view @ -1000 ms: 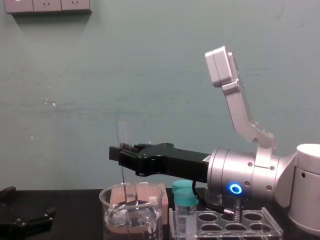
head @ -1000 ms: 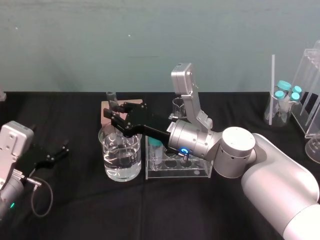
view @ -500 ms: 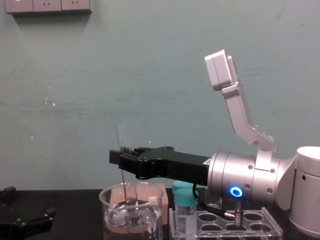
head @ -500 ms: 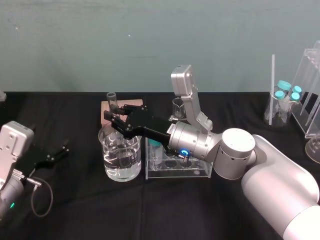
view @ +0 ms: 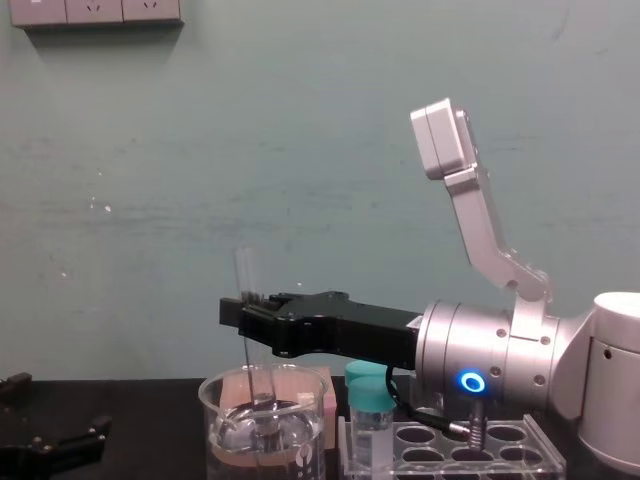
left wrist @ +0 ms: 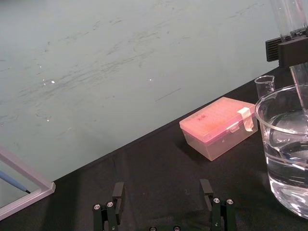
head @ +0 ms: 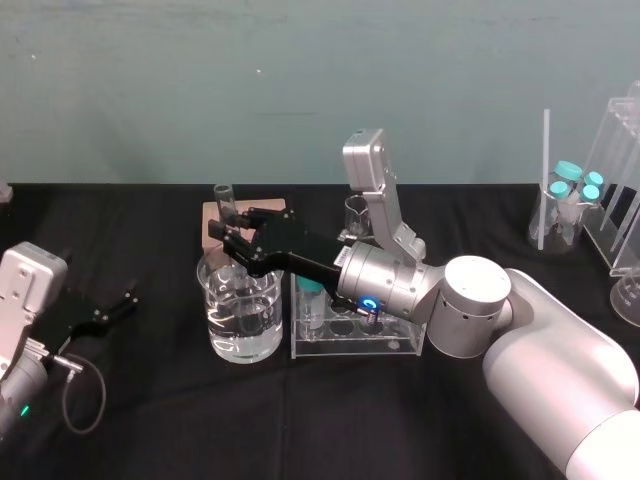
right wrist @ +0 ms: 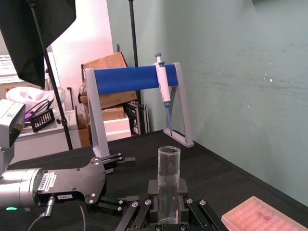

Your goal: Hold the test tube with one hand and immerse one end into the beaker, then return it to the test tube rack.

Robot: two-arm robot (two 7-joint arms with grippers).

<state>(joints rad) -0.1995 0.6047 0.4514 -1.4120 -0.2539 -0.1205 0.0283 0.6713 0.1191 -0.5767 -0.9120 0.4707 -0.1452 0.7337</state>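
My right gripper (head: 229,239) is shut on the test tube (head: 222,197), a thin clear glass tube held upright over the beaker (head: 241,318). In the chest view the test tube (view: 243,272) sticks up above the right gripper (view: 246,312), and its lower end reaches down inside the beaker (view: 265,432), which holds water. The right wrist view shows the test tube (right wrist: 168,183) clamped between the black fingers (right wrist: 152,208). The test tube rack (head: 357,338) stands just right of the beaker. At the table's left, the left gripper (left wrist: 162,202) rests open with nothing in it.
A pink tip box (left wrist: 219,126) sits behind the beaker. Teal-capped vials (view: 371,412) stand in the rack's left end, and a tiny beaker (head: 357,212) is behind it. A flask with teal-capped tubes (head: 566,200) and clear stands are at the far right. A pipette stand (right wrist: 137,103) is at the left.
The right gripper has sunk slightly with the test tube, bringing its lower end a little deeper into the beaker. The left arm has not moved.
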